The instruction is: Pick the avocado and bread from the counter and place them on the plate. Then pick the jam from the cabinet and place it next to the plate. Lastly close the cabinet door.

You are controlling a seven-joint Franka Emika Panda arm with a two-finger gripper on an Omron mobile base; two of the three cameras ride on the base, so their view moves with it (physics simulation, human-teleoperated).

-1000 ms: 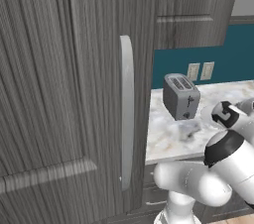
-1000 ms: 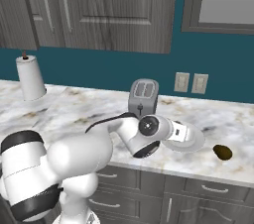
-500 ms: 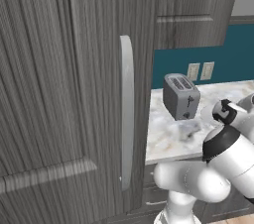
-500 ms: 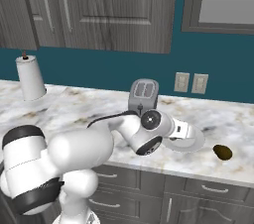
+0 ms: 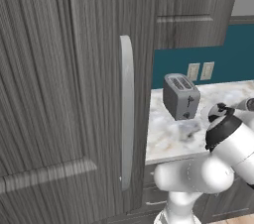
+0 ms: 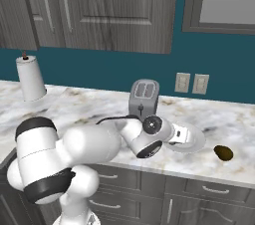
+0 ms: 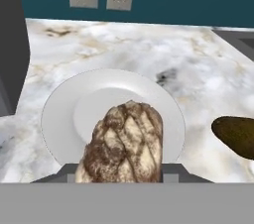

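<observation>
In the left base view, the open cabinet door (image 5: pixel 74 94) covers the left half of the frame, its pale bar handle (image 5: pixel 127 114) running down the centre. A grey toaster (image 5: pixel 181 96) stands on the marble counter (image 5: pixel 168 139) at right of centre, with my arm low at the right edge.

In the right base view, my arm reaches across the middle to the white plate (image 6: pixel 196 142). The dark avocado (image 6: pixel 223 153) lies on the counter right of the plate, just beside it.

In the hand view, my gripper (image 7: pixel 121 171) is pinching the bread (image 7: pixel 124 143), a crusty brown loaf at bottom centre, held over the plate's near edge. I judge the bread light and crushable, best held across its middle; the avocado at the right edge looks firm, rounded and likely to roll.
</observation>
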